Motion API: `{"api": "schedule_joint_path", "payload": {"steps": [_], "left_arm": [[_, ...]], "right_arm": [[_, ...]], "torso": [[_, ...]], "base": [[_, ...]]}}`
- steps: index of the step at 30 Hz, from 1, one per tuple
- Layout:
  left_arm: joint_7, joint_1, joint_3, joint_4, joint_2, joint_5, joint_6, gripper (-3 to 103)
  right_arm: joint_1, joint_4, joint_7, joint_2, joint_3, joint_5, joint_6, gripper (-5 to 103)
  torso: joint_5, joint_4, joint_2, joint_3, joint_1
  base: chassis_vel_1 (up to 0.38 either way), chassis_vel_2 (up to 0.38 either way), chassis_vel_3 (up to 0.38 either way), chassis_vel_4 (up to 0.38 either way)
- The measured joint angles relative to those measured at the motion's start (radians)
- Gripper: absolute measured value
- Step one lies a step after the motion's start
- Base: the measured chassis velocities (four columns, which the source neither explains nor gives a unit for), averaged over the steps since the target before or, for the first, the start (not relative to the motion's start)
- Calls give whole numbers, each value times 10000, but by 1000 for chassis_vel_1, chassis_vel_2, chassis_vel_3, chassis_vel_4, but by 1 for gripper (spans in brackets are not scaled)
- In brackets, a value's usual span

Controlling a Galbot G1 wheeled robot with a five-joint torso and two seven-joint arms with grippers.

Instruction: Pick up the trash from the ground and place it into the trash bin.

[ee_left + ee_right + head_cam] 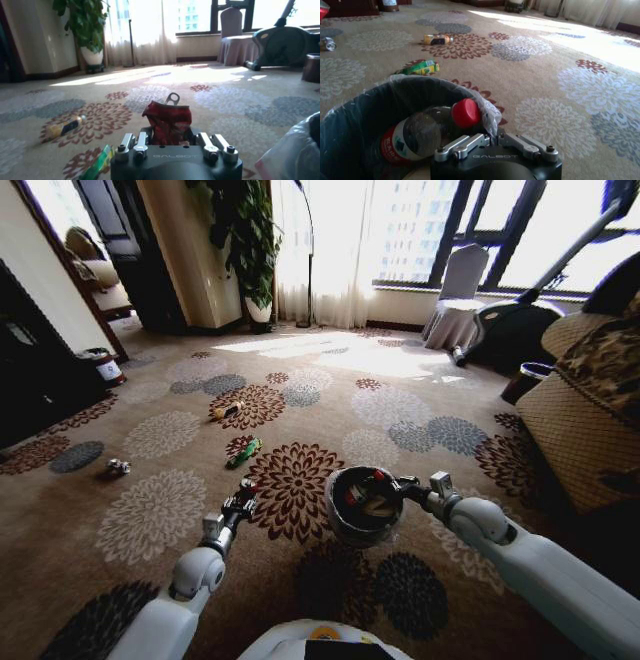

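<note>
My left gripper is shut on a crumpled red can with its pull tab sticking up, held well above the carpet and left of the trash bin. My right gripper is shut on the rim of that bin, a dark round bucket with a translucent liner, holding it above the floor. A bottle with a red cap lies inside it. More trash lies on the carpet ahead: a green packet, a yellow piece and a small can.
A small dark-red bin with a white label stands at the far left by dark furniture. A sofa runs along the right. A covered chair, an exercise machine and a potted plant stand by the windows.
</note>
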Motion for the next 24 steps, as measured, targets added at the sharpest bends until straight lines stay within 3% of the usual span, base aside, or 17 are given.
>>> {"api": "schedule_joint_path", "payload": {"steps": [2,3,5,6,9,10,13,17,20,24], "left_arm": [[-345,-725,565,-836,777,-1081,524,43],[-345,-725,565,-836,777,-1081,524,43],[-430,-1793,1595,-1324,1579,-2060,792,43],[-430,-1793,1595,-1324,1579,-2060,792,43],[-212,-3585,3439,-1272,2257,-2899,616,43],[-212,-3585,3439,-1272,2257,-2899,616,43],[-23,-5151,5032,-493,2115,-3210,317,43],[-119,-6013,6109,26,1753,-3387,272,43],[-826,-6794,7467,166,1305,-4303,449,43],[-1209,-7011,7847,-164,1083,-4926,657,43]], "right_arm": [[68,35,-1,146,-91,-57,-9,3],[68,35,-1,146,-91,-57,-9,3],[91,102,-7,240,-217,-206,-16,3],[91,102,-7,240,-217,-206,-16,3],[6,218,-4,300,-235,-289,-30,3],[6,218,-4,300,-235,-289,-30,3],[-66,283,-2,264,-145,-273,-76,3],[-83,310,-6,181,-94,-197,-107,3],[-145,272,-2,76,56,-39,-167,3],[-215,188,-6,70,245,216,-211,3]], "torso": [[1,3,0,0,0],[1,3,0,0,0],[1,6,2,0,0],[1,6,2,0,0],[-1,1,2,0,0],[-1,1,2,0,0],[-3,3,1,0,0],[-2,3,1,1,0],[-1,0,1,1,0],[1,0,2,0,0]], "base": [[0,0,0,0],[0,0,0,0],[0,0,0,0],[0,0,0,0],[0,0,0,0],[0,0,0,0],[0,0,0,0],[0,0,0,0],[0,0,0,0],[0,0,0,0]]}}
